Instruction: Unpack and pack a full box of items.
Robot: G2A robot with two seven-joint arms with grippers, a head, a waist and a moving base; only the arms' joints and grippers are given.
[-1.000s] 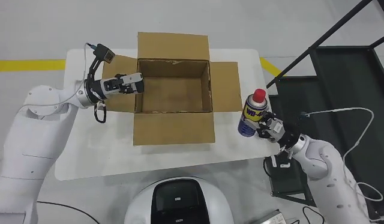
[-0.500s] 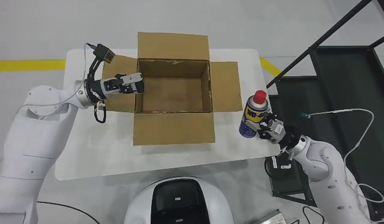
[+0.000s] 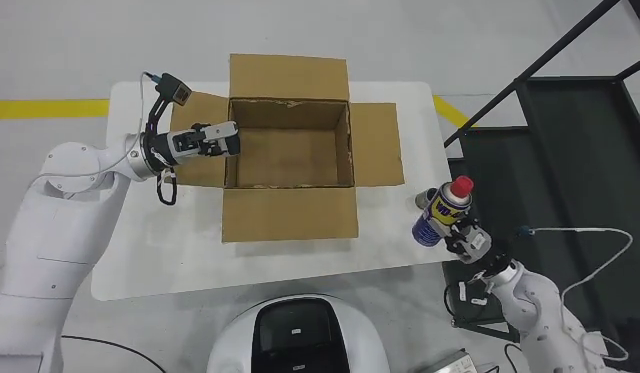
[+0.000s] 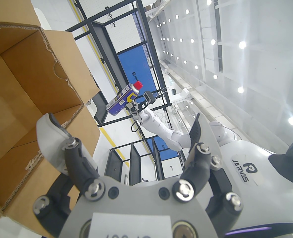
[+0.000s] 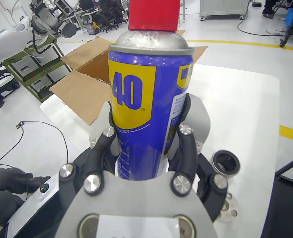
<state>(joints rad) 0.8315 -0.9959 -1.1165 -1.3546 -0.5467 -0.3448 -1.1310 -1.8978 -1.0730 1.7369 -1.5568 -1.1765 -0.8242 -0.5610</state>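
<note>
An open cardboard box (image 3: 290, 158) stands in the middle of the white table (image 3: 160, 263), flaps spread out, with nothing seen inside. My left gripper (image 3: 226, 138) hangs open at the box's left wall; its fingers (image 4: 49, 134) frame the right arm and the racks beyond. A blue and yellow spray can (image 3: 440, 216) with a red cap is upright in the air over the table's front right corner. My right gripper (image 3: 466, 239) is shut on its lower body. Up close, the can (image 5: 149, 87) stands between the right gripper's fingers (image 5: 186, 137), with the box (image 5: 87, 82) behind it.
A black ring (image 5: 224, 162) and a metal flange (image 5: 227, 209) lie on the table (image 5: 236, 105) near its edge, beside the can. A dark metal shelf rack (image 3: 540, 143) stands close to the table's right side.
My right gripper has carried the spray can away from the box, toward the table's front right corner. The left arm has not moved.
</note>
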